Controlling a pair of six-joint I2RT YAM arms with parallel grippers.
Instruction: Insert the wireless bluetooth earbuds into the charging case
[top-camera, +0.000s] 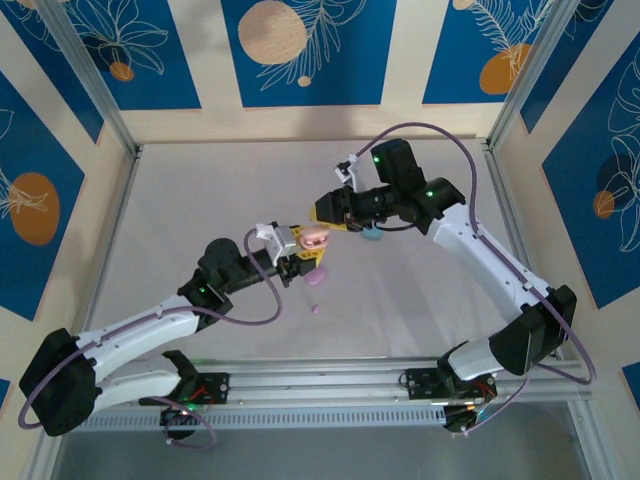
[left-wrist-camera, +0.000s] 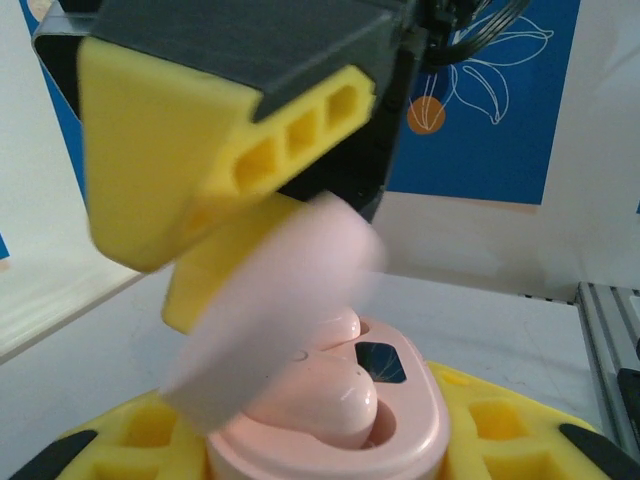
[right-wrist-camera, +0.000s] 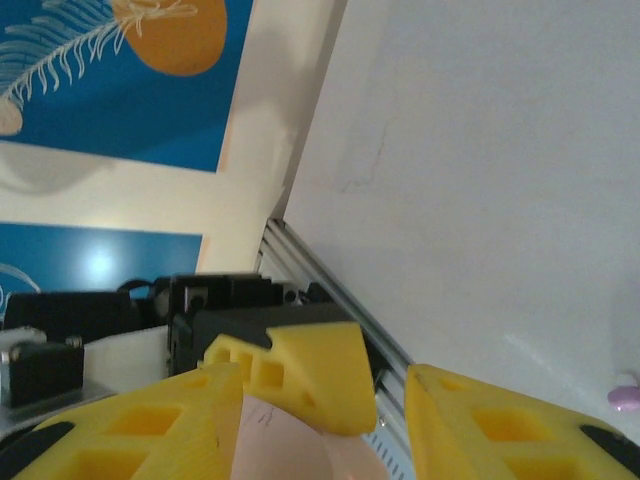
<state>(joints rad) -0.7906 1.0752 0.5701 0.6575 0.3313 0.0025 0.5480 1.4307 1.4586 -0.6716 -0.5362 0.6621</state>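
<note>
— What is seen around the pink charging case (left-wrist-camera: 330, 445)?

— It is held above the middle of the worktop (top-camera: 200, 220), clenched in the left jaws. Its lid (left-wrist-camera: 270, 300) is raised and blurred. A pink earbud (left-wrist-camera: 320, 400) is seated in each well, and a dark square panel is seen between them.

— And the right jaws?

— They are released and set apart, at 12 o'clock of the case in the top view. Their yellow fingers (left-wrist-camera: 200, 150) are crowded over the lid and part of it is hidden behind them. Whether the lid is touched cannot be told.

— What else is laid out nearby?

— A purple oval case (top-camera: 317, 279) is found just at 6 o'clock of the held case, and a tiny purple nub (top-camera: 316, 309) farther along the same line. A light-blue oval piece (top-camera: 371, 236) is placed at 3 o'clock, close under the right wrist.

— And the surface and the room?

— The worktop is pale grey and matt, bounded at the near edge by an aluminium rail (top-camera: 330, 385). Cream walls are hung with blue panels (top-camera: 300, 50) bearing white leaves and orange discs. Purple cables (top-camera: 470, 170) are looped along both arms.
</note>
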